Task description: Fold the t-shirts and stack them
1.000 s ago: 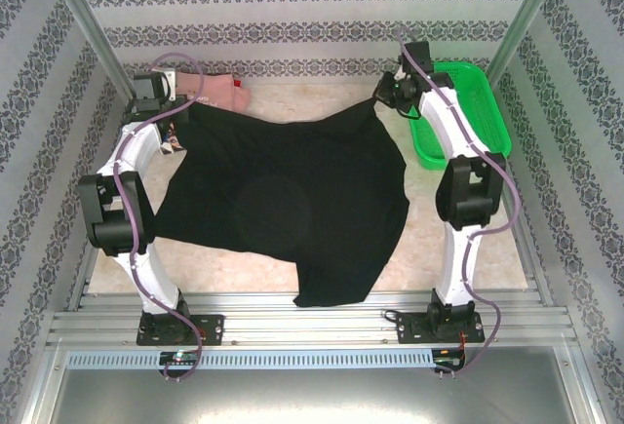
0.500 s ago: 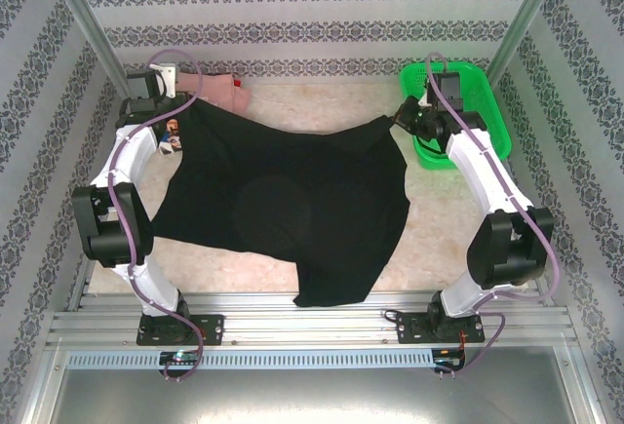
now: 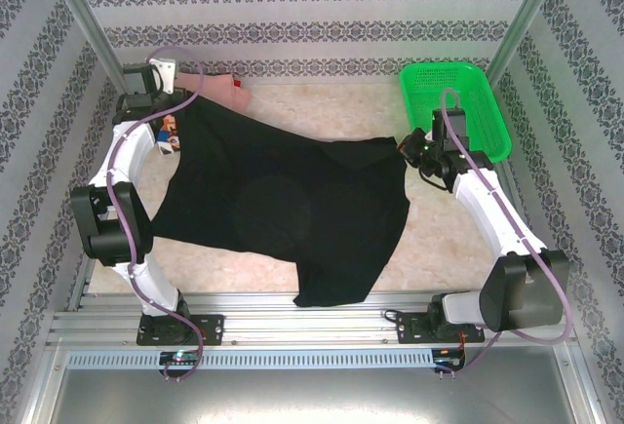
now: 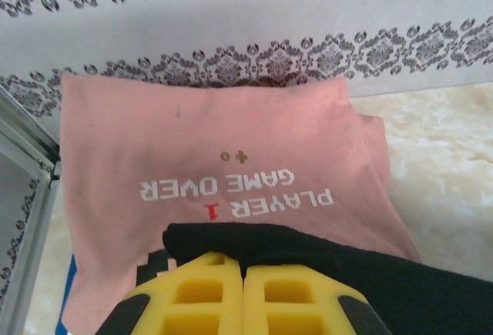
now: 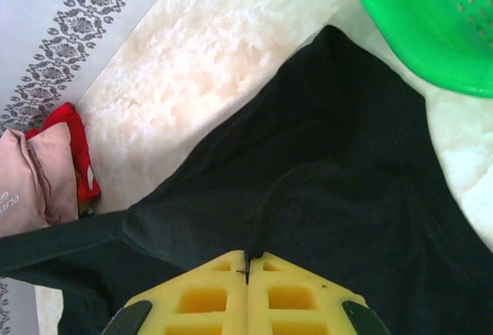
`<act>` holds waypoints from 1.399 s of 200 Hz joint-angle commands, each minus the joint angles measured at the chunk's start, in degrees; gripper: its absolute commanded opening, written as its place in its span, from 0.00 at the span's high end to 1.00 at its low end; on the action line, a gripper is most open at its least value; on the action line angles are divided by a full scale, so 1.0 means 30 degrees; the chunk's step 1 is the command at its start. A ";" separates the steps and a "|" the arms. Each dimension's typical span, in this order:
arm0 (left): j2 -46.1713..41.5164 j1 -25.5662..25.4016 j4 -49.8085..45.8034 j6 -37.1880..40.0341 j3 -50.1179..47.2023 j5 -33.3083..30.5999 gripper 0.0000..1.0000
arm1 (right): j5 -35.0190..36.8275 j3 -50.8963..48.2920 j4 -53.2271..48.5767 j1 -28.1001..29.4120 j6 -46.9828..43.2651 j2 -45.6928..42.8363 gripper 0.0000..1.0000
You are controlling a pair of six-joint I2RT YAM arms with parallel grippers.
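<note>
A large black t-shirt hangs stretched between my two grippers over the middle of the table. My left gripper is shut on its back-left corner, and the yellow pads pinch a rolled black edge. Just beyond lies a folded dusty-pink t-shirt printed "PLAYER 1 GAME OVER". My right gripper is shut on the shirt's right corner; a black fold runs into the closed pads.
A green mesh basket stands at the back right, close to the right gripper. The pink t-shirt rests against the back wall, with a red cloth beside it. Metal frame posts flank the table.
My right gripper has pulled the black shirt's corner from the back toward the near right, past the basket, and the right arm swung outward. The left gripper shifted slightly back.
</note>
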 commanded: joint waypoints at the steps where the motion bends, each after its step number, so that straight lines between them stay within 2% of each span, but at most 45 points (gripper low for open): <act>1: 0.0548 0.0278 0.0143 0.0503 0.0666 -0.0396 1.00 | -0.0475 -0.0630 0.0390 0.0383 0.0836 -0.0745 1.00; 69: 0.0449 0.0538 0.0490 0.0809 -0.0224 -0.0798 1.00 | -0.1501 -0.2722 -0.0146 0.1143 0.1647 -0.2181 1.00; 167: -0.0394 0.0659 0.0879 0.2413 -0.3172 -0.1399 1.00 | -0.2642 -0.4705 -0.1552 0.1957 0.2068 -0.3347 1.00; 230: -0.0478 0.0801 0.0775 0.2064 -0.4174 -0.2683 1.00 | -0.3196 -0.5024 -0.1936 0.2812 0.2434 -0.3136 1.00; 280: -0.0490 0.1186 0.0912 0.1550 -0.5153 -0.2565 1.00 | -0.3251 -0.5757 -0.1672 0.2822 0.2542 -0.3245 1.00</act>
